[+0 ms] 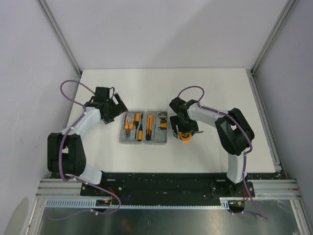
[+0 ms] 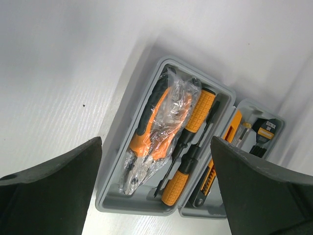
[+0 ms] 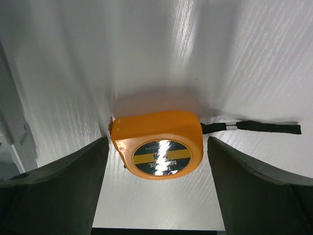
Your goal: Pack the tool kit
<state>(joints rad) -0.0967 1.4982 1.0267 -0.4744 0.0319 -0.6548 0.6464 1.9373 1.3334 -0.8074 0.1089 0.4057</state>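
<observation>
Wide-open right gripper (image 3: 155, 147) straddled the rounded orange tape measure (image 3: 152, 131) near the open flat grey plastic case (image 1: 121, 138), likely to grasp it; the left gripper (image 2: 155, 142), also wide, hovered near the case's far left corner.

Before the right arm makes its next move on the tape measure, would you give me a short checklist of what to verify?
1. Tape measure sits between the open jaws of the right gripper: ok.
2. Tape measure lies flat on the table, outside the case: ok.
3. Its strap runs out sideways; clear of the pinch: cannot tell.
4. Case lies open, both halves flat: ok.
5. Free slot for the tape measure: cannot tell.
6. Left gripper open, holding nothing, near the case's far left corner: ok.
</observation>
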